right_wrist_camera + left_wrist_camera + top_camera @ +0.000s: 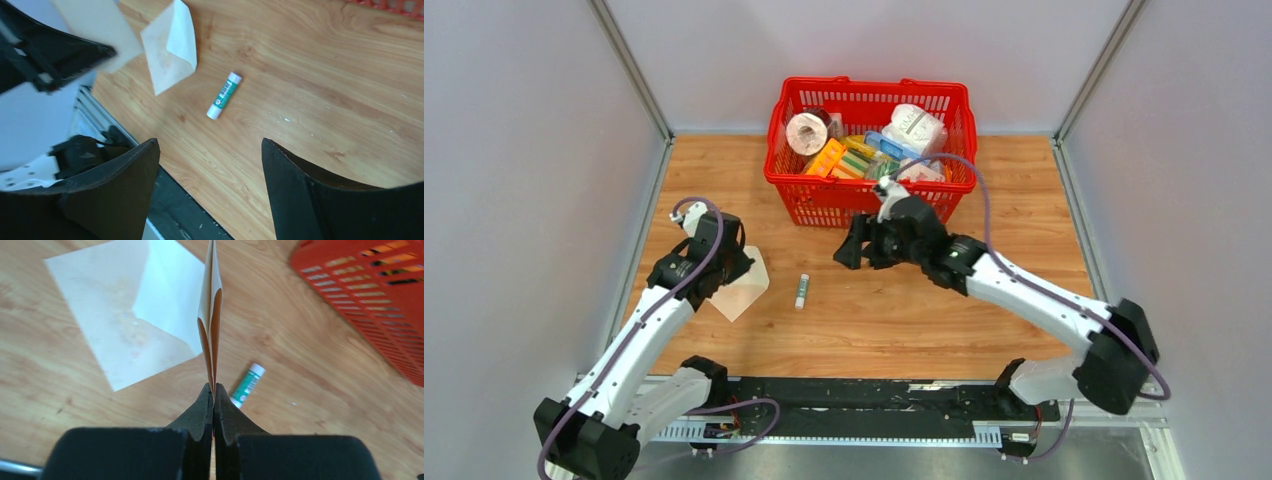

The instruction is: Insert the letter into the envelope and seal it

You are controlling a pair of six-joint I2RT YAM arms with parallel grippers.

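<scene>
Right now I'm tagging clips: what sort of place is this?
Probably a robot test cell: wooden tabletop, plain grey panels around it, black mounting rail at its near edge.

**No text, number or brand is legible in any view.**

- **Glue stick** (224,95), at 4 o'clock of the letter (169,47) in the right wrist view. It is a white tube with a green label bearing small white and dark print, which is too fine to read.
- **Red basket** (804,195), at 12 o'clock on the table in the top view. It holds printed packages, among them an orange box (826,158) and a white wrapped pack (916,128) with a dark mark. Their lettering is blurred beyond reading.
</scene>
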